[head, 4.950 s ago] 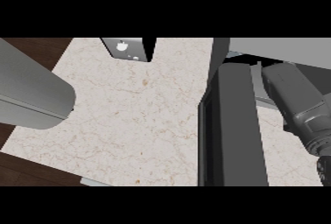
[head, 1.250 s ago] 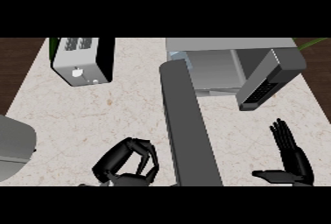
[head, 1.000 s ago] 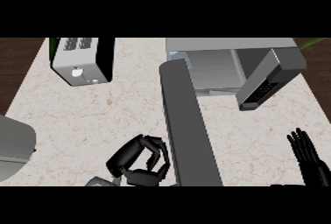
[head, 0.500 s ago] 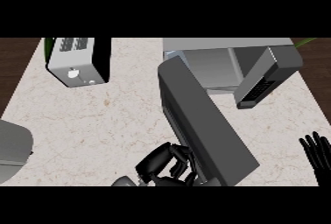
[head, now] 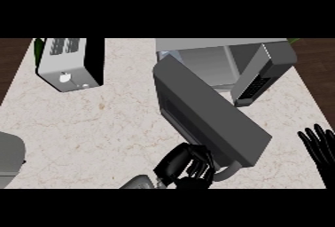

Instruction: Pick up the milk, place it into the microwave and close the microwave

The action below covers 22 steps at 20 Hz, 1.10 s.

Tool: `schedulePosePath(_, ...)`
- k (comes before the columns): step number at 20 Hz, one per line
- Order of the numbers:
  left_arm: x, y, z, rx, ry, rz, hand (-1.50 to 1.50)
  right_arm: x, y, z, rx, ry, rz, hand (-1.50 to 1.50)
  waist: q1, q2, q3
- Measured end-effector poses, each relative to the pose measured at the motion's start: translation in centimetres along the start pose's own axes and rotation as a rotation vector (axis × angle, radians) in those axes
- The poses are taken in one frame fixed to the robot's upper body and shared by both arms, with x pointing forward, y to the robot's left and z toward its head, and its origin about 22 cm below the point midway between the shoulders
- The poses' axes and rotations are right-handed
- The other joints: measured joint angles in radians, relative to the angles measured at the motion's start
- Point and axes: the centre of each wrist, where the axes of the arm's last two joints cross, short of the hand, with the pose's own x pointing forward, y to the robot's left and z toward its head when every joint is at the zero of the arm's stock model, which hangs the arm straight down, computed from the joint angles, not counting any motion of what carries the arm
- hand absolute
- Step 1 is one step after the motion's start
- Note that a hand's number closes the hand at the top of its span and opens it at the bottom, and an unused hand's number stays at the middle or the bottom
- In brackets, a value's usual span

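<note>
Milk: not visible; presumably inside microwave (head: 222,57), cannot confirm. Microwave door (head: 209,119): flat dark grey slab, half swung, hinge far, free edge near. Left robot hand (head: 186,165): black, fingers curled against door's near corner by handle (head: 226,173), likely pushing door shut; holds nothing. Right robot hand (head: 321,146): flat, fingers straight, resting at right edge. Counter (head: 111,128): pale veined marble. Toaster (head: 68,62): boxy metal, far left.

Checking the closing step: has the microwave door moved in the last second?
Yes. The door has swung from pointing straight out to angling right toward the microwave, pushed by the left hand at its free end.
</note>
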Motion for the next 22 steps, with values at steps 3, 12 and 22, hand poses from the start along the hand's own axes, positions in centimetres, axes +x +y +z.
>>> schedulePosePath(3, 0.5, -0.2, -0.8, 0.038, -0.001, -0.017, 1.50, 1.4, 0.4, -0.9, 0.060, -0.016, -0.014, -1.50, -0.018, 0.003, 0.000)
schedulePosePath(12, 2.9, 0.6, -3.8, 0.194, -0.038, -0.026, 1.50, 4.0, 2.1, -3.3, 0.201, -0.054, -0.056, -1.50, -0.065, 0.014, -0.001)
schedulePosePath(22, 5.1, 3.5, -7.5, 0.363, -0.068, -0.042, 1.50, 5.9, 2.5, -4.5, 0.240, -0.072, -0.071, -1.50, -0.104, 0.033, 0.000)
